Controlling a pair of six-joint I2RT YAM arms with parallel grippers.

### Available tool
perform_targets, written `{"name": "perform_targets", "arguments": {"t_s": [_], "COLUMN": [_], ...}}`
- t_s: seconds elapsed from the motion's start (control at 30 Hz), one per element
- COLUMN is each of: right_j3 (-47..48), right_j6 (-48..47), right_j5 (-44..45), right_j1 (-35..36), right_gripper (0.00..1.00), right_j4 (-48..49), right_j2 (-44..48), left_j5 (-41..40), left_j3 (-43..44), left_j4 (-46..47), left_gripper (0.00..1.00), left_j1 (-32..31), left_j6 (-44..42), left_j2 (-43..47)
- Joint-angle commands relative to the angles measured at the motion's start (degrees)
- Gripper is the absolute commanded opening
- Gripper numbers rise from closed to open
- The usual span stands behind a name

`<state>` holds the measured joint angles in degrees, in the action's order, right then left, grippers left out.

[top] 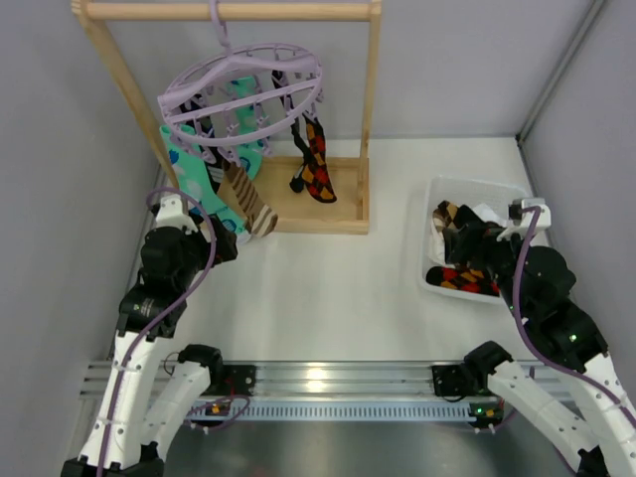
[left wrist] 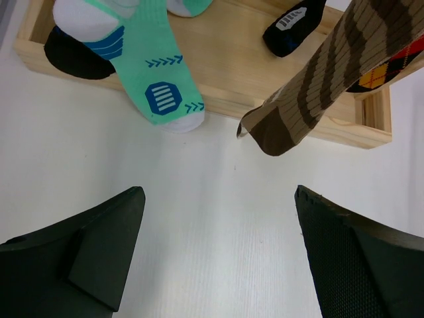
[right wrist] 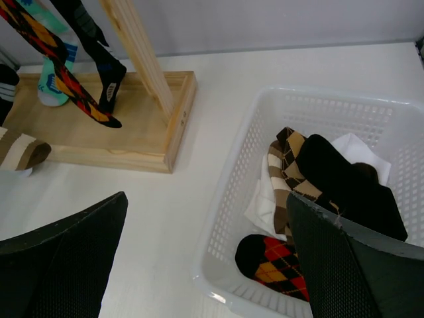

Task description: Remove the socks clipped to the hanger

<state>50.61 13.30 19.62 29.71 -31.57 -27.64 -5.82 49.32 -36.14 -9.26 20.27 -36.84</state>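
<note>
Top view. Lilac hanger (top: 243, 84): hooked on the top bar of the wooden rack (top: 373, 119), far left. A teal sock (top: 194, 174), a brown striped sock (top: 248, 199) and an argyle sock (top: 316, 164) hang clipped beneath it. White basket (top: 467, 184): at right, holding loose socks (top: 459, 278).

Left wrist view. Left gripper (left wrist: 218, 199): jaws spread wide, nothing held, above bare table (left wrist: 218, 258), near the teal and brown toes.

Right wrist view. Right gripper (right wrist: 207, 202): jaws spread wide, nothing held, above the basket's left rim.
</note>
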Motion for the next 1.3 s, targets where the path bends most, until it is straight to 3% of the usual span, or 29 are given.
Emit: {"name": "perform_targets", "arguments": {"t_s": [0.0, 0.37, 0.53, 0.7, 0.8, 1.0, 1.27], "right_j3": [-0.7, -6.0, -13.8, -15.5, -12.7, 0.9, 21.3], "right_j6": [0.6, 5.0, 7.3, 8.9, 7.0, -1.9, -6.2], "right_j5": [-1.4, -6.5, -23.2, -38.2, -41.4, -41.2, -46.2], "right_j1": [-0.3, -0.4, -0.4, -0.4, -0.3, -0.3, -0.3], "right_gripper": [0.99, 0.99, 1.00, 1.00, 0.99, 0.99, 0.98], "right_j4": [1.5, 8.9, 24.7, 46.5, 55.4, 61.1, 62.9], "right_j2": [0.5, 0.2, -1.1, -14.1, -24.7, -46.7, -73.0], "left_j5": [-0.3, -0.8, -1.0, -0.7, 0.7, 2.9, 4.9], "left_j3": [-0.3, -0.4, -0.5, -0.7, -0.8, -0.8, -0.6], "left_j4": [1.1, 0.8, 0.8, 0.8, 1.0, 1.0, 1.1], "left_gripper": [0.98, 0.98, 0.98, 0.98, 0.98, 0.98, 0.98], "left_j1": [0.3, 0.3, 0.3, 0.3, 0.3, 0.2, 0.2], "left_j6": [0.1, 1.0, 1.8, 1.6, 1.1, 0.7, 0.3], "left_j2": [0.7, 0.5, 1.2, 2.3, 2.3, 1.8, 1.8]}}
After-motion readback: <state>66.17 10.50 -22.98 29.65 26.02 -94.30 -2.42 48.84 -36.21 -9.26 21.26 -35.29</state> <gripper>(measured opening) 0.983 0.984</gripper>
